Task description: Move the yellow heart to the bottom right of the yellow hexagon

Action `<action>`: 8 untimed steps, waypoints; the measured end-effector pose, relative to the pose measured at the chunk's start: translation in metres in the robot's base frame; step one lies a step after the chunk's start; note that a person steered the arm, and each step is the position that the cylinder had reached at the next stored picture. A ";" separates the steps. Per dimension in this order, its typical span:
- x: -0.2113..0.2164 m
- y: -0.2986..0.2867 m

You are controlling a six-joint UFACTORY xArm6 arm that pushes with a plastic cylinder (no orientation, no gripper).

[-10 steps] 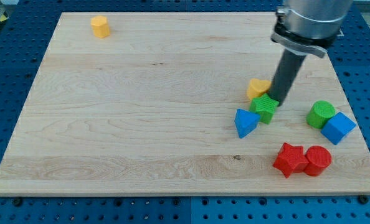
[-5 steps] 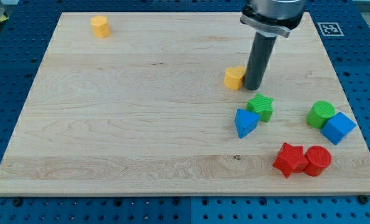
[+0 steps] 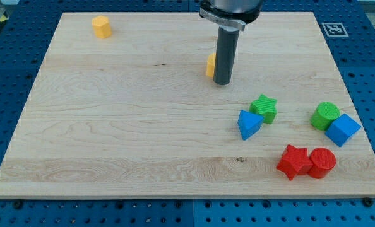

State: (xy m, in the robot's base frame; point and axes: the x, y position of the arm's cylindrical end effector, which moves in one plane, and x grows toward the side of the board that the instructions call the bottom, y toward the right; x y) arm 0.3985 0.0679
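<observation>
The yellow heart (image 3: 210,65) lies on the wooden board above its middle, mostly hidden behind my rod; only its left edge shows. My tip (image 3: 223,82) rests on the board just right of and slightly below the heart, touching or nearly touching it. The yellow hexagon (image 3: 101,27) stands near the board's top left corner, far to the left of the heart and the tip.
A green star (image 3: 264,108) and a blue triangle (image 3: 249,123) sit below and right of the tip. A green cylinder (image 3: 325,115) and a blue cube (image 3: 343,129) sit near the right edge. A red star (image 3: 293,161) and a red cylinder (image 3: 322,162) lie at the bottom right.
My tip has moved up and to the left, pushing the yellow heart away from the green star toward the board's upper middle. The green star has shifted slightly to the left; the other blocks have not moved.
</observation>
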 end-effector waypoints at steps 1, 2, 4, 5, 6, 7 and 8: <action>-0.003 0.016; -0.014 0.017; -0.018 0.004; -0.046 -0.005; -0.046 -0.028; -0.055 -0.046; -0.040 -0.047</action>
State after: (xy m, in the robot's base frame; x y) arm 0.3585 0.0205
